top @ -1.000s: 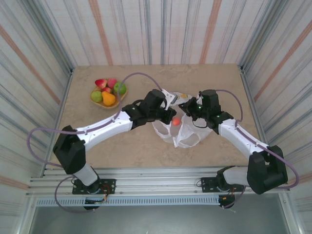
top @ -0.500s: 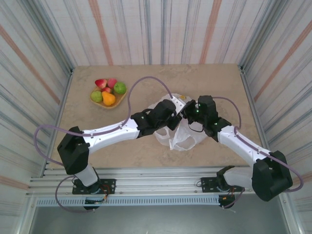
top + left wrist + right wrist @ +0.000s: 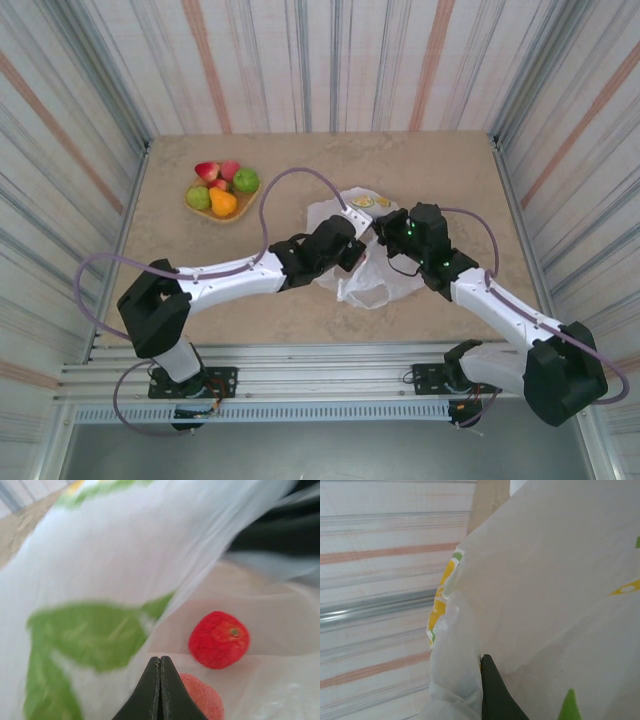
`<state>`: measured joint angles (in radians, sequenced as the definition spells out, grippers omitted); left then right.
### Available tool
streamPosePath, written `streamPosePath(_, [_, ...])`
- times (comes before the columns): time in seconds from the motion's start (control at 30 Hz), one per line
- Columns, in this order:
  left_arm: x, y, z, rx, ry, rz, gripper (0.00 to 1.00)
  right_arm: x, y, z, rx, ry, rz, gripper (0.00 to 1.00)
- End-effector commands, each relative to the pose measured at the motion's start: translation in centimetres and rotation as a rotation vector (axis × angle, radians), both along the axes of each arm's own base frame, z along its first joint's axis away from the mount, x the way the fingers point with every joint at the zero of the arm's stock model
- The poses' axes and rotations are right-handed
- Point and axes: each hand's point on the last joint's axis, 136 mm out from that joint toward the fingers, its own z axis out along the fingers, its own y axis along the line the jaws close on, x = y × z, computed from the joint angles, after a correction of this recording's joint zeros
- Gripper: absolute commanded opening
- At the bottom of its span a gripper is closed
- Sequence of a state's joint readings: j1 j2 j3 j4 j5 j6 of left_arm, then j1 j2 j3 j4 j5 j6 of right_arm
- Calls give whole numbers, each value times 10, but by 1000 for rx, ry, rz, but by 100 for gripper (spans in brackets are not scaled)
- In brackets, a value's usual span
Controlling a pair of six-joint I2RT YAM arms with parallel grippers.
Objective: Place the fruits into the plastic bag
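Standing here watching, and I'd say this one's maybe a third done. The thin white plastic bag printed with lemon slices and green leaves [image 3: 375, 285] is lying crumpled in the middle of the beige surface [image 3: 440, 170], with both arms leaning in over it.

From overhead, most of the fruit is sitting in the tan woven tray [image 3: 205, 214] at the upper left, well apart from the bag: a red strawberry [image 3: 207, 171], a pink-red peach [image 3: 230, 169], two green apples [image 3: 246, 181] and an orange-yellow piece [image 3: 223, 203]. So I'm guessing about five are left to move.

The overhead view isn't giving away what's inside the bag, but the left wrist camera is. It's peering into the mouth, where a glossy red round fruit [image 3: 218, 640] is resting on the film at centre right and a paler pinkish-red fruit [image 3: 205, 700] is poking out at the bottom edge. The left hand [image 3: 160, 662] has its fingers pressed together with nothing between them.

The right wrist view is looking at the bag's outside and the striped wall. The right hand [image 3: 489, 680] is closed too, with plastic bunching right against its dark finger. Can't tell if it's actually pinching the film.
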<state>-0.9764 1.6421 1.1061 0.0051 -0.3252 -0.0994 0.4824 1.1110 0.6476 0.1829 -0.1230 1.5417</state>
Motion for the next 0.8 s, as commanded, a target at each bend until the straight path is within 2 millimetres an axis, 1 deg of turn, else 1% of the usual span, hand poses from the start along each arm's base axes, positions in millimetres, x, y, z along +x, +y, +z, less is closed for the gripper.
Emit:
streamPosePath(0.0, [13,20,9,-11,-34,80,0,0,-7,-1,11,7,-39,0])
streamPosePath(0.07, [15,24,6,7,-37,81,0,1,-7,1,16,2,-37,0])
streamPosePath(0.13, [14,22,1,18,-36,58,0,1,-6,3,20,-1,-37,0])
streamPosePath(0.27, [0,3,-8,9,-30,-81,0,2,-6,1,28,5,-33,0])
streamPosePath(0.33, [-1,-2,-13,6,-24,-101,0,2,-8,1,33,7,-35,0])
streamPosePath(0.43, [7,-4,-24,25,-20,-70,0,3,-8,-1,34,10,-37,0])
streamPosePath(0.53, [22,-4,-31,29,-36,9,0,3,-9,-2,37,11,-38,0])
streamPosePath(0.6, [33,-6,-31,8,-46,68,0,3,-9,-2,39,12,-37,0])
streamPosePath(0.7, [42,-16,-31,-58,-33,114,0,4,-9,-3,42,15,-36,0])
streamPosePath(0.77, [41,-27,-27,-119,-6,99,1,4,-11,-5,43,21,-39,0])
